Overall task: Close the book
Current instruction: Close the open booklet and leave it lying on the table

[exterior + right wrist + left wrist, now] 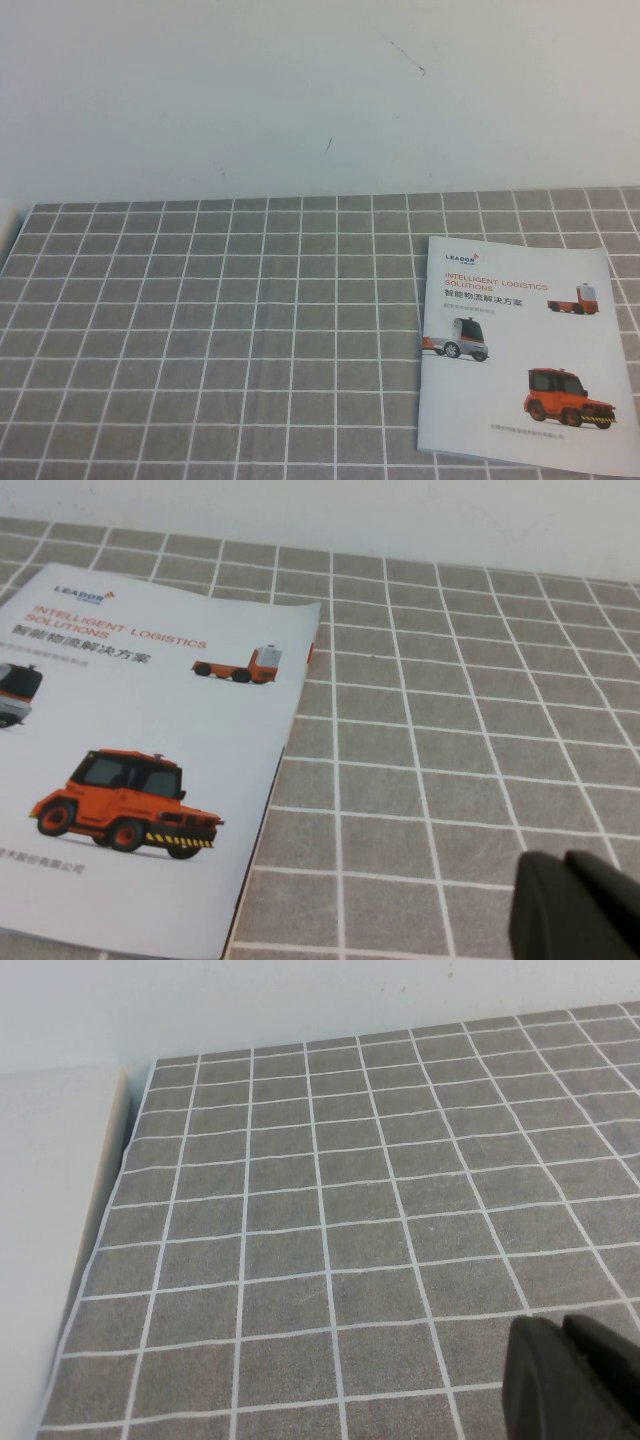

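High view showed the brochure (520, 350) lying shut and flat, front cover up, on the right near part of the grey grid cloth (200, 330), its lower right corner running out of the picture. The cover was white, printed with "LEADOR" and "INTELLIGENT LOGISTICS SOLUTIONS" in orange-red, a line of Chinese characters below, and several small vehicles, the largest an orange cab near the bottom. It sat a little skewed to the cloth's white lines, its top edge tilted. In the right wrist view the brochure (140, 750) showed its far corner lifting slightly off the cloth (450, 730).

The right gripper (565, 858) hung over bare cloth squares near the brochure, apart from it, its two dark fingers pressed together with nothing between them. The left gripper (565, 1325) hung over bare squares of the cloth (330, 1220) as well, its jaws likewise drawn together and holding nothing. A pale ledge (50, 1210) bordered the cloth's edge, and a white wall (300, 90) rose behind the cloth's far side.
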